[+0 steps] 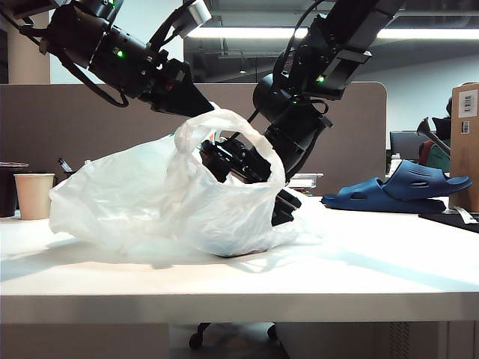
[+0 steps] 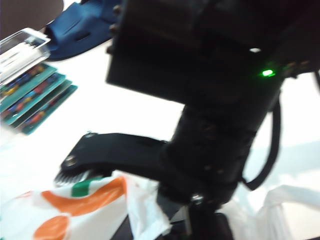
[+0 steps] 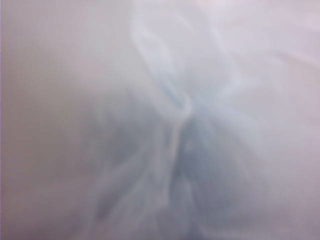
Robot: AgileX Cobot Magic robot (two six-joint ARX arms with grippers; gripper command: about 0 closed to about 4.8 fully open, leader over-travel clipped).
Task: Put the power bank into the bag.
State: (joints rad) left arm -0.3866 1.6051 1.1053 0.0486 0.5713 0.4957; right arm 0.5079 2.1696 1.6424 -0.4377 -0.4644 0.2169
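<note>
the bag [image 1: 150,198] is seen lying on the white worktop [image 1: 374,262], puffed up, with its handle loop lifted high. the loop is held up by the left end effector [image 1: 200,112], which comes in from the upper left; it is shut tight on the plastic, as far as can be told.

the right end effector [image 1: 243,161] is pushed down into the mouth of the bag from the upper right. it is partly covered by the plastic, but it stands wide open, and nothing can be seen in it. in the right wrist view only blurry white plastic is shown, very close.

in the left wrist view the right arm is seen from above, with the green and orange print of the bag [image 2: 75,205] under it.

the power bank is not seen in any picture. it may be inside the bag already, but that is only a guess.

so the task is judged to be near its end. what may be left is for the right end effector to be pulled out and the handle let go.
</note>
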